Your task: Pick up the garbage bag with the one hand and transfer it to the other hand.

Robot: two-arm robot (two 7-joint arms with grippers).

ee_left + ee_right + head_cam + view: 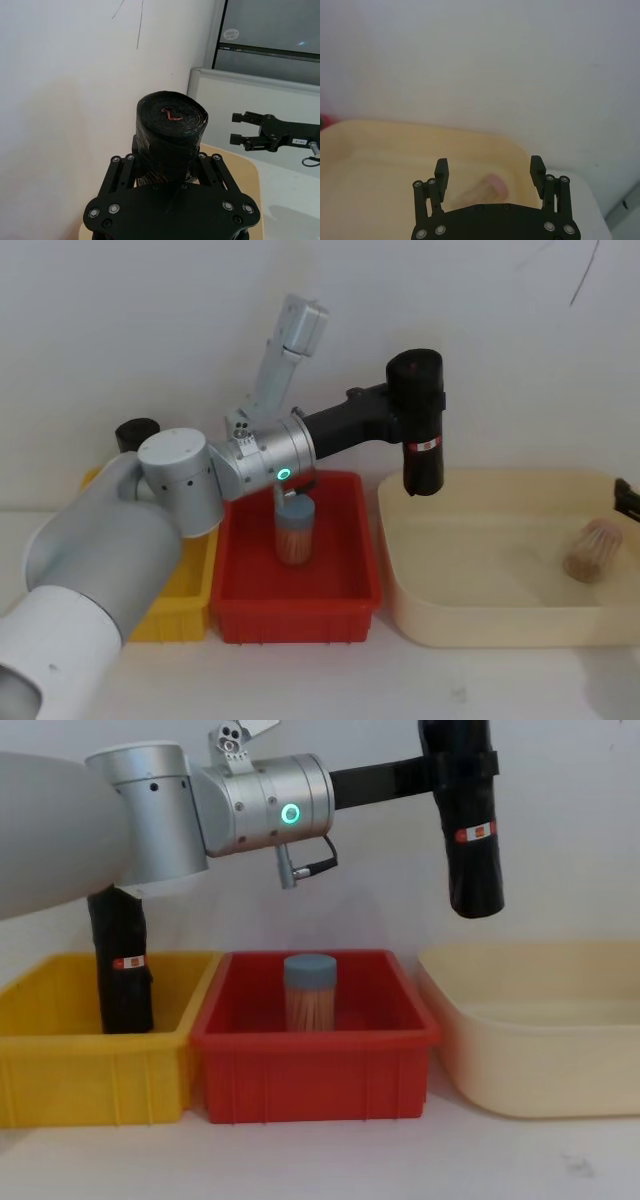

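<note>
Mid-air, left gripper's (416, 400) jaws clamp the garbage bag (422, 445).

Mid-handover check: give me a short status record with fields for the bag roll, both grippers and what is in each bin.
held item: garbage bag roll, upright, in the air over the left end of the cream tub
left gripper: shut on the roll near its top
right gripper: open, empty, over the tub, apart from the roll
red bin: blue-lidded jar, upright
yellow bin: second black roll, standing
tub contents: pink-lidded jar, on its side
handover: not yet done
</note>
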